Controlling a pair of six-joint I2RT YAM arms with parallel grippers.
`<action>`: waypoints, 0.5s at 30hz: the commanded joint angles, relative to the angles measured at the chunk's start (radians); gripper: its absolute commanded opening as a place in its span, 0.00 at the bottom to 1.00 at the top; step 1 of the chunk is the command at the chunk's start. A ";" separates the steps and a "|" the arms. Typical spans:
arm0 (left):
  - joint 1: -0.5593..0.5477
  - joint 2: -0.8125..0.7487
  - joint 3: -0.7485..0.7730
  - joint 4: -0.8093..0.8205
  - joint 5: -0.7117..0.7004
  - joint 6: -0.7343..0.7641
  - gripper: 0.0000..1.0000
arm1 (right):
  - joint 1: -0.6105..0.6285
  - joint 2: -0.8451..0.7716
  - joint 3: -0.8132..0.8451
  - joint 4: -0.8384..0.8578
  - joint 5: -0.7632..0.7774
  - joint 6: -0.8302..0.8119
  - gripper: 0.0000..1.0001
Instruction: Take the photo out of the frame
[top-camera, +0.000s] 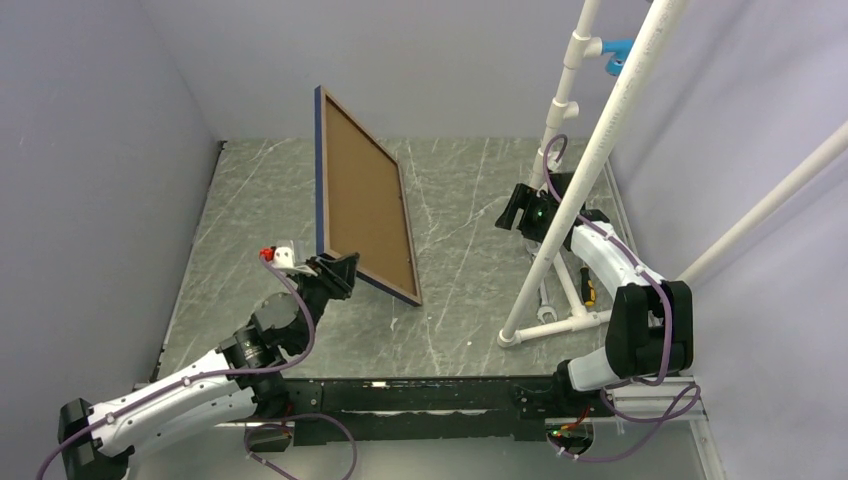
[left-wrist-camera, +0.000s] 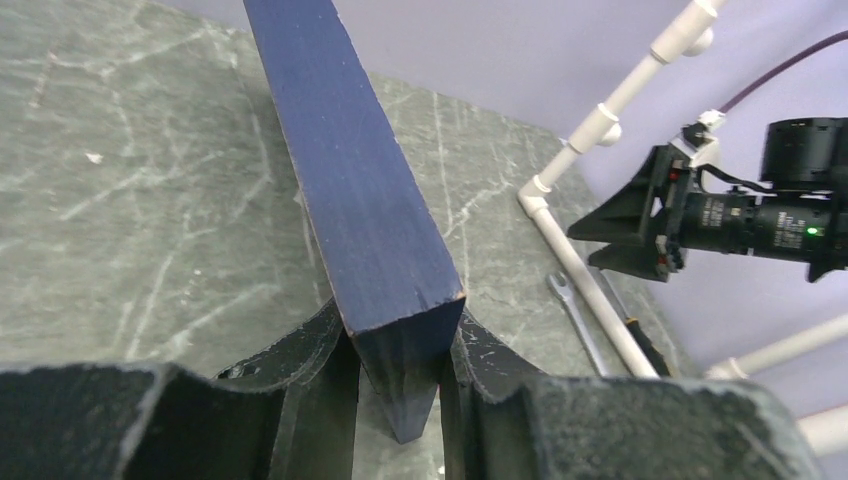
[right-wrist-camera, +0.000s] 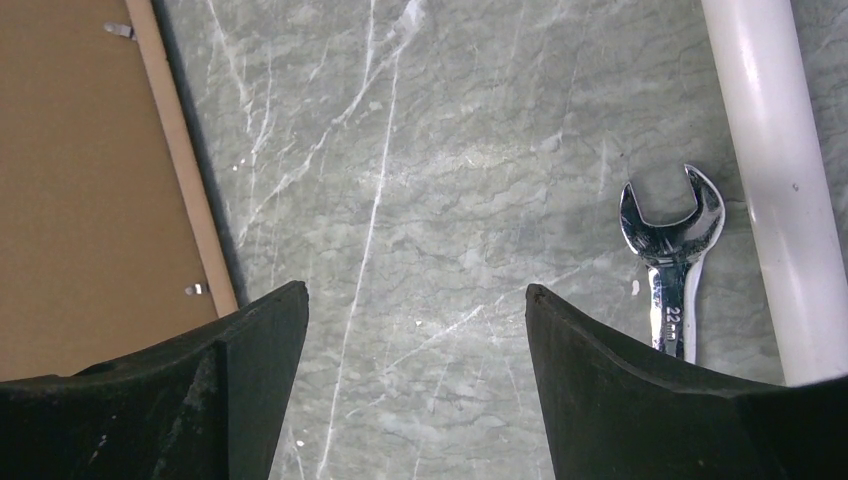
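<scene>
Left claw, centre-left of the top view: clenched on the frame at its lower corner. In the left wrist view the navy edge is wedged between both fingers and runs up toward the upper left.

The frame stands raised and tilted, brown back toward the camera. Cannot tell whether its lower right corner touches the worktop.

The photo is still seated inside the frame, with only its brown back showing. In the right wrist view, left side, that brown panel lies within a lighter brown rim, with small metal tabs along its edge.

Right claw: released, fingers wide apart, nothing between them, bare worktop below. In the top view it hangs right of centre, well apart from the frame.

A wrench lies flat at the right of the right wrist view, just beside a white pipe.
</scene>
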 joint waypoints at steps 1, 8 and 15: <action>-0.014 0.004 -0.033 0.170 0.202 -0.129 0.00 | -0.004 0.002 -0.007 0.051 -0.018 0.003 0.80; -0.014 0.078 -0.137 0.358 0.181 -0.281 0.00 | -0.004 -0.007 -0.020 0.059 -0.012 0.004 0.80; -0.014 0.260 -0.203 0.535 0.154 -0.438 0.00 | -0.005 0.002 -0.033 0.071 -0.014 0.006 0.80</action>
